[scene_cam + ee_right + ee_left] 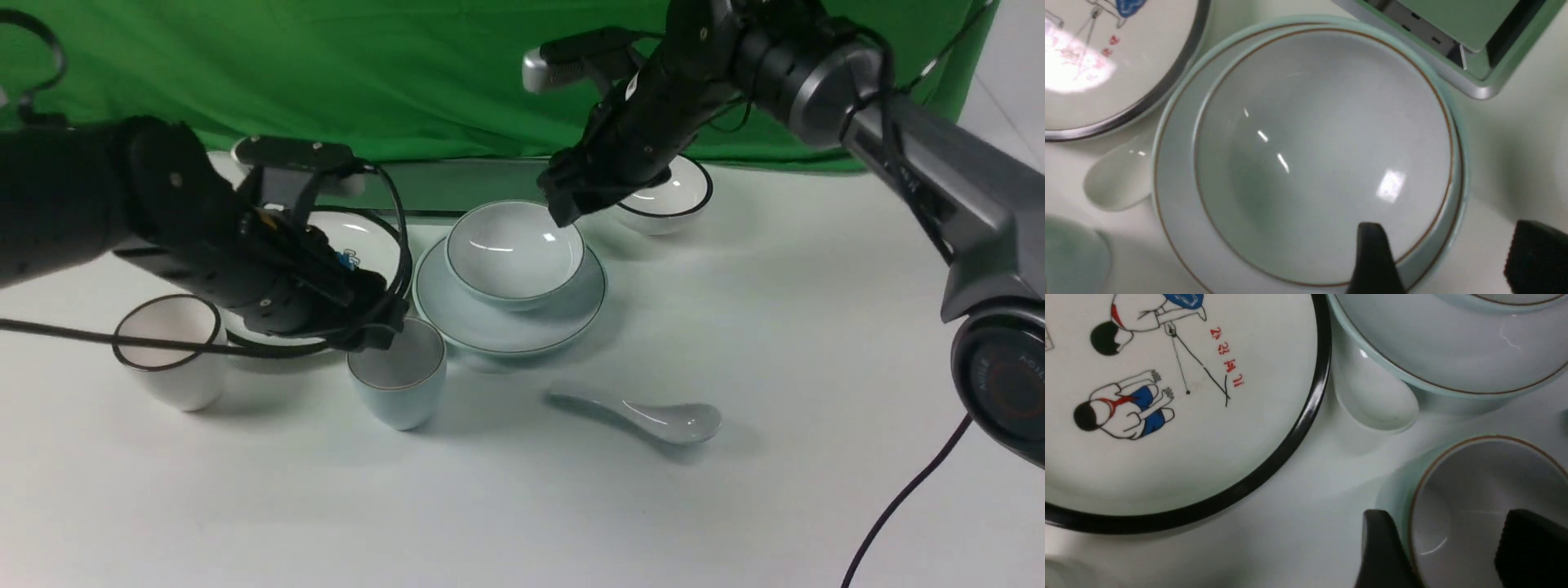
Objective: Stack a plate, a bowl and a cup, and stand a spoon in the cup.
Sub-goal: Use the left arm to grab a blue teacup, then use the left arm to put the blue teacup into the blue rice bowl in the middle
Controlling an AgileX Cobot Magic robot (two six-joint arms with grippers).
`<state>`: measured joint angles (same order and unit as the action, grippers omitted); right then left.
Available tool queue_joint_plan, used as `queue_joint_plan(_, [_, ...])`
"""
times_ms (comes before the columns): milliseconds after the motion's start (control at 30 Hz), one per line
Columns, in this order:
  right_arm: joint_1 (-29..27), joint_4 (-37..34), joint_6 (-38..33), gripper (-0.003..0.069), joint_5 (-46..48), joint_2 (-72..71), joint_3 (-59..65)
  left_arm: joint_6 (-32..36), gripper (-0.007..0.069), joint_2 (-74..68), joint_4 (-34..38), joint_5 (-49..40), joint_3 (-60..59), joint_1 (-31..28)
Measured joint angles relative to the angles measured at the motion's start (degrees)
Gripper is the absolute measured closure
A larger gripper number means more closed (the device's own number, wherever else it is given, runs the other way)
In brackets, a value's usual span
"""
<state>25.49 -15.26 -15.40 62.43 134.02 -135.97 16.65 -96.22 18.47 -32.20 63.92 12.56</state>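
Note:
The pale blue-green plate (pixel 510 327) sits mid-table with the pale bowl (pixel 514 253) stacked in it; both also show in the right wrist view, plate (pixel 1175 212) and bowl (pixel 1323 155). The pale blue cup (pixel 397 371) stands upright in front-left of the plate. My left gripper (pixel 380 327) is open and straddles the cup's far-left rim (pixel 1474 490), one finger (pixel 1380 547) outside and one inside. My right gripper (pixel 571 204) is open just above the bowl's far-right rim, one finger (pixel 1372 257) over the bowl and the other beyond the plate. The white spoon (pixel 645 416) lies on the table in front-right of the plate.
A white black-rimmed cartoon plate (pixel 359 245) lies left of the stack, a black-rimmed white cup (pixel 171 351) at the near left, and a black-rimmed white bowl (pixel 669 196) behind the right gripper. A white rounded piece (pixel 1376 400) sticks out from under the plate. A flat metal-edged device (pixel 1453 41) lies behind.

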Motion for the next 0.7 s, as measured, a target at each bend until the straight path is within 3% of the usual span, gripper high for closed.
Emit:
queue_joint_plan(33, [0.0,0.06,0.0,0.0221,0.38,-0.1,-0.3,0.0,0.0315,-0.28,0.0,-0.03,0.09,0.0])
queue_joint_plan(200, [-0.63,0.65,-1.86,0.0293,6.36,-3.23,-4.26,1.59,0.0576,-4.89,-0.44,0.28,2.35,0.0])
queue_joint_plan(267, [-0.8,0.84,-1.5,0.0314,6.81,-4.68,-4.26,1.83,0.062,-5.05,-0.5,-0.84,3.19,0.0])
queue_joint_plan(467, [-1.79,2.99,-1.42,0.0388,7.12,-12.24,-4.38,2.61,0.0629,-4.41,1.12,-6.74,10.99,0.0])
queue_joint_plan(700, [-3.2,4.45,-1.42,0.0413,7.16,-15.41,-4.51,5.15,0.0629,-8.45,3.64,-4.67,23.12,0.2])
